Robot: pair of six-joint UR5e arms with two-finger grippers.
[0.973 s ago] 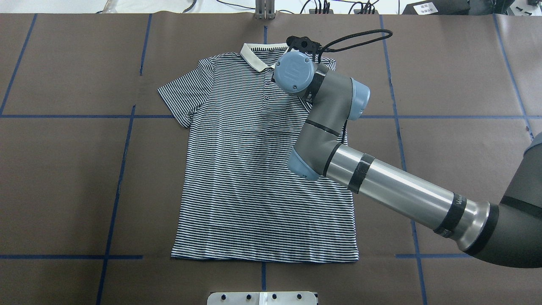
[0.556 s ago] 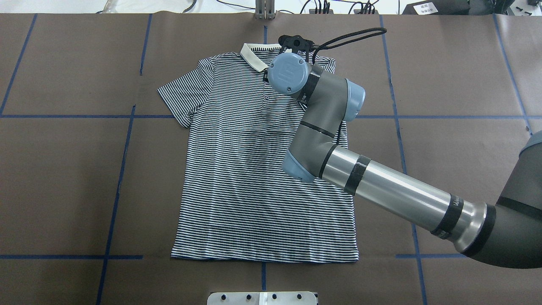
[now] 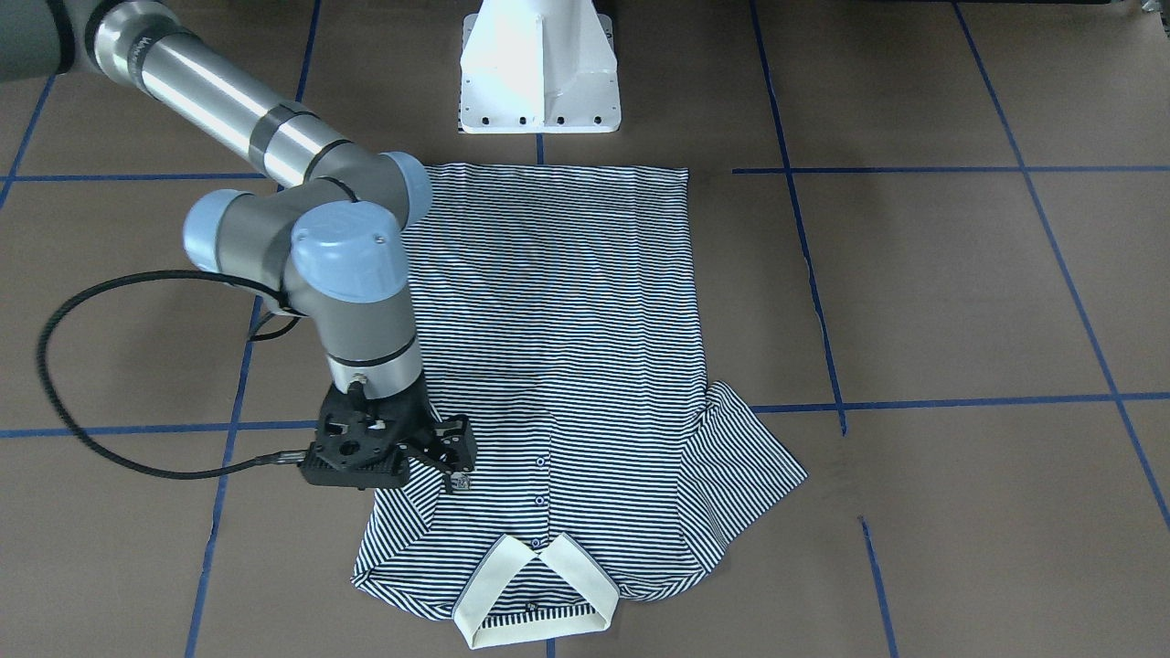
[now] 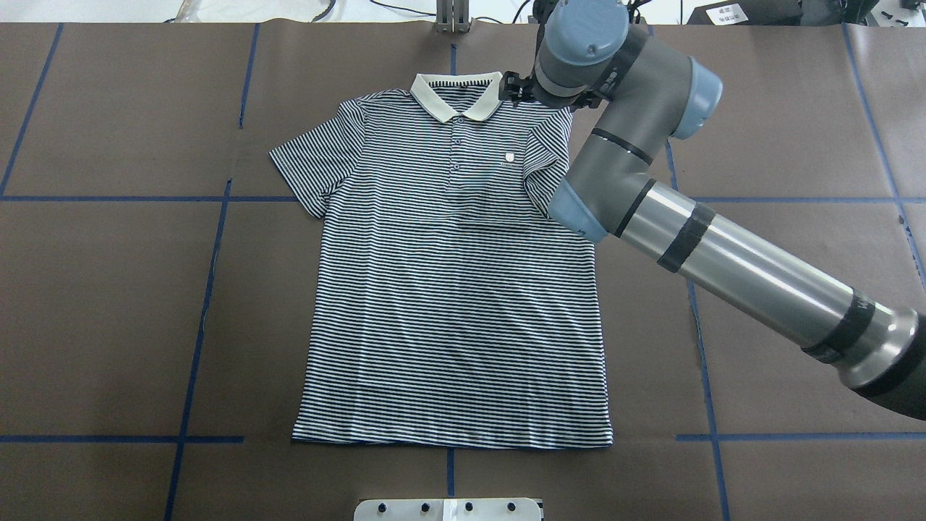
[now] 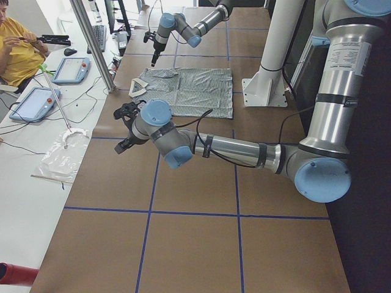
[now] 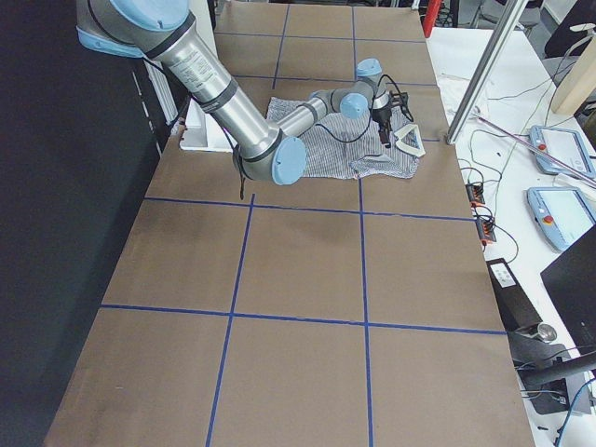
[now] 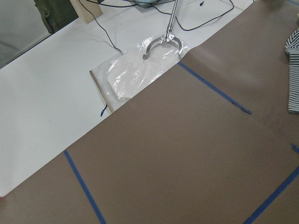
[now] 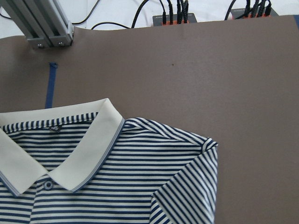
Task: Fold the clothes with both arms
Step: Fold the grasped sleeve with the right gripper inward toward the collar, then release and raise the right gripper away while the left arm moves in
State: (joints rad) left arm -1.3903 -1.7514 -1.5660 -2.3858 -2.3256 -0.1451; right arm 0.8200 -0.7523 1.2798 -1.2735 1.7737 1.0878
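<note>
The striped polo shirt lies flat, front up, on the brown table, with its cream collar at the far side. The sleeve on the overhead view's right is folded in over the chest, beside the small patch. The other sleeve lies spread out. My right gripper hangs over the shoulder by the folded sleeve and holds no cloth. It is open. Its wrist view shows the collar and sleeve but no fingers. My left gripper shows only in the exterior left view, far off the shirt.
The white pedestal base stands at the shirt's hem side. An aluminium post and cable plugs line the far table edge. A plastic bag lies on the white bench, where a person in yellow sits.
My right wrist has swung from over the chest out to the far right corner of the shirt. The placket, the patch and the folded sleeve now show.
</note>
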